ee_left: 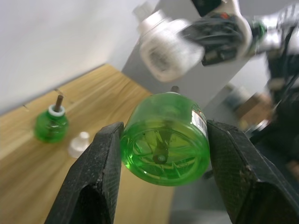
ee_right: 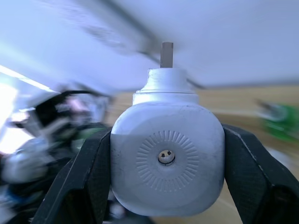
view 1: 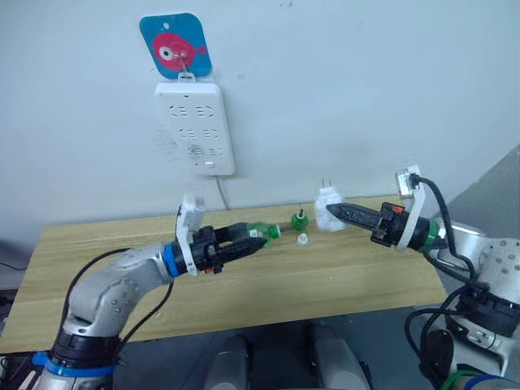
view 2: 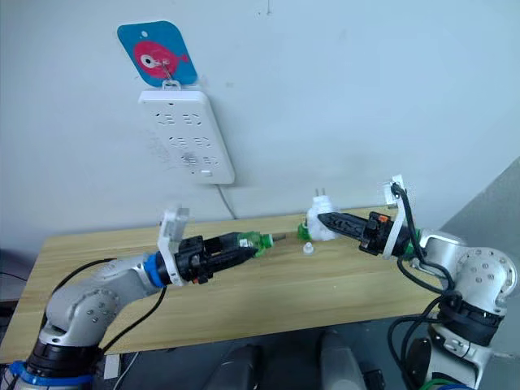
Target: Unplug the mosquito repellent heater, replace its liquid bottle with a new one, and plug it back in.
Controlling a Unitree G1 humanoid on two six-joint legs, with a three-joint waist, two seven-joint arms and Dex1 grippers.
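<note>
Worktop (view 1: 341,276): light wooden board with visible grain, long side set against a pale wall.

Items resting on it:
- Green liquid bottle (view 1: 299,218), upright, dark wick at top, near the rear edge.
- Small white cap (view 1: 302,239), loose, just beside the bottle on the side nearer the front edge.

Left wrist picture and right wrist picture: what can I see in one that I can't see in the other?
The left wrist view looks along the left gripper, shut on a green liquid bottle, seen bottom-on. It also has a small clear cap on the wooden table.

The right wrist view looks along the right gripper, shut on the mosquito repellent heater, and shows its round vent hole and a metal prong.

Both show the heater and a second green bottle standing on the table.
</note>
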